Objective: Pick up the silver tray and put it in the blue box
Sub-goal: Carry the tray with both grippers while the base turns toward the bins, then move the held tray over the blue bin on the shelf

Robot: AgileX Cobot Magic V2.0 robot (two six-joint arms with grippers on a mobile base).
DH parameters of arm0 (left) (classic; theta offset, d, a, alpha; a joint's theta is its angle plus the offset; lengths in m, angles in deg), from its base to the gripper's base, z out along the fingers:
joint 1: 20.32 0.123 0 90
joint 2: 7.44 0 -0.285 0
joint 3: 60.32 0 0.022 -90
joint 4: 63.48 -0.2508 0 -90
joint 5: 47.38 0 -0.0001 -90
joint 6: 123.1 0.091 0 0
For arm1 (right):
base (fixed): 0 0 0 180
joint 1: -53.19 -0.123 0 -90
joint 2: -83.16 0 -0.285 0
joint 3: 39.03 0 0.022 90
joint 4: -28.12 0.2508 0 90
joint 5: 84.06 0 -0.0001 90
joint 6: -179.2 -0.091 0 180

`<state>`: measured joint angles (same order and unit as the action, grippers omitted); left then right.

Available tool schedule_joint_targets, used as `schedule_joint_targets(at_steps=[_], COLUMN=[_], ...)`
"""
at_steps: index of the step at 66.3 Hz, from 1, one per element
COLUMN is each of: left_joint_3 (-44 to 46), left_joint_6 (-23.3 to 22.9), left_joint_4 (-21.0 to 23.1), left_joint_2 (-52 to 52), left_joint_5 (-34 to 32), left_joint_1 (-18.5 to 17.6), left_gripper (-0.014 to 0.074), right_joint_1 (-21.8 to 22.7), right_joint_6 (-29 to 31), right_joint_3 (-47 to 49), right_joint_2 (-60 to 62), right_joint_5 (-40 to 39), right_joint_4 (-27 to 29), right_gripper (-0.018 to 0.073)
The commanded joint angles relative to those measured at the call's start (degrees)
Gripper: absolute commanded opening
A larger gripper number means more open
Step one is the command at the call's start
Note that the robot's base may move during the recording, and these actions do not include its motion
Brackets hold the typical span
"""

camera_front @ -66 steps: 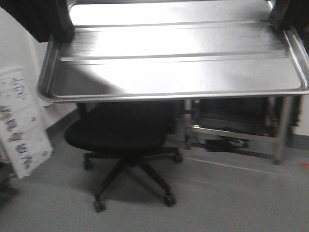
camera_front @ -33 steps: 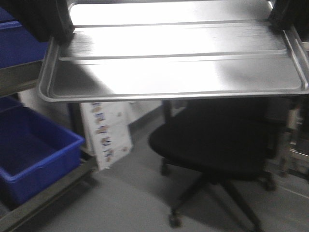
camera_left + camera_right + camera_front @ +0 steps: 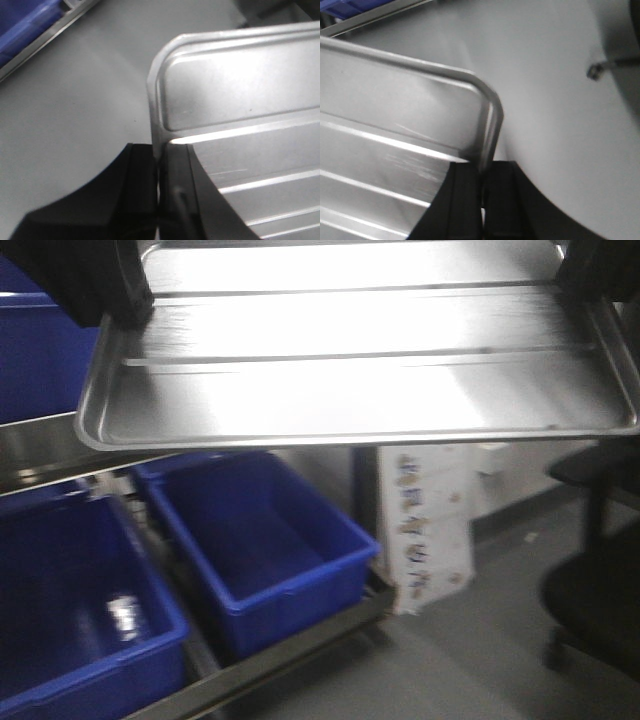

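The left hand [image 3: 160, 155] is clamped on one short rim of the silver tray [image 3: 360, 390]. The tray hangs level in the air, its long axis running side to side between both hands. The right hand [image 3: 482, 172] is pinched tight on the opposite short rim. The blue box [image 3: 300, 602] sits open on a shelf [image 3: 280, 655] below the tray's left half, so the next move is probably a further turn of the body to the left, the tray held still by both arms.
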<state>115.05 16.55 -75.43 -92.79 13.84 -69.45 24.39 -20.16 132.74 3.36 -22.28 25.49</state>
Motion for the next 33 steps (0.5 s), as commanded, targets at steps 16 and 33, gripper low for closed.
schedule_joint_targets(at_steps=[16,33], left_joint_3=[1.3,1.3], left_joint_6=[2.0,2.0], left_joint_4=[-2.0,-2.0], left_joint_2=[1.7,1.7], left_joint_5=[1.1,1.1], left_joint_1=[-0.4,-0.4], left_gripper=[-0.0105,-0.0105], right_joint_1=[0.3,0.3], right_joint_6=[1.1,1.1], right_joint_3=[2.1,2.1], right_joint_2=[1.8,1.8], right_joint_5=[-2.5,-2.5], right_joint_4=[-2.7,-2.7], right_gripper=[0.0060,0.0060])
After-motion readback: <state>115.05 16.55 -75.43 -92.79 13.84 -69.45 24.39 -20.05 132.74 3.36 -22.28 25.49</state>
